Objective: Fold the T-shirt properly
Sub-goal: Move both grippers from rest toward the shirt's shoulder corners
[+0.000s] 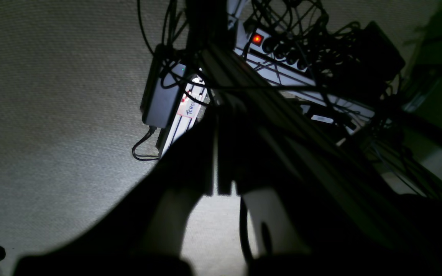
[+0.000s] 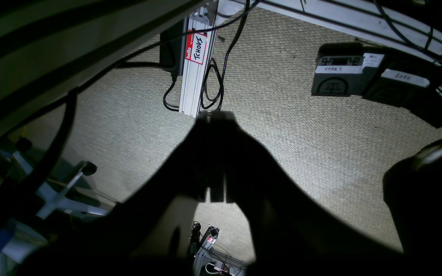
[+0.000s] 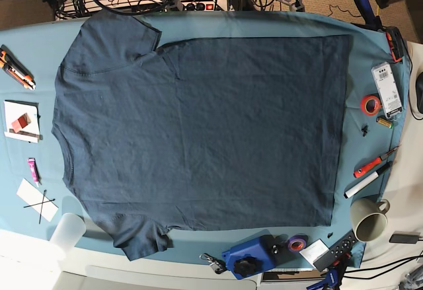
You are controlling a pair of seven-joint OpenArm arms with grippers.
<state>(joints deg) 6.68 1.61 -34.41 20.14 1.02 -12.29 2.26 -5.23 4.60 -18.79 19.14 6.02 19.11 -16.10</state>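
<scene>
Right gripper [image 2: 217, 153] parked just off the table's edge, facing beige carpet, jaws look closed, holding nothing | large dark navy short-sleeved cotton T-shirt [image 3: 198, 131] lies flat, unfolded, collar left, hem right, on teal table cloth [image 3: 39, 45] | left gripper [image 1: 215, 153] likewise parked, apparently closed, empty.

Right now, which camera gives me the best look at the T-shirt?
The base view. It shows the whole T-shirt spread flat on the teal table cloth, both sleeves and the hem visible. The left wrist and right wrist views show none of it, only carpet, cables and the dark outline of each gripper.
</scene>
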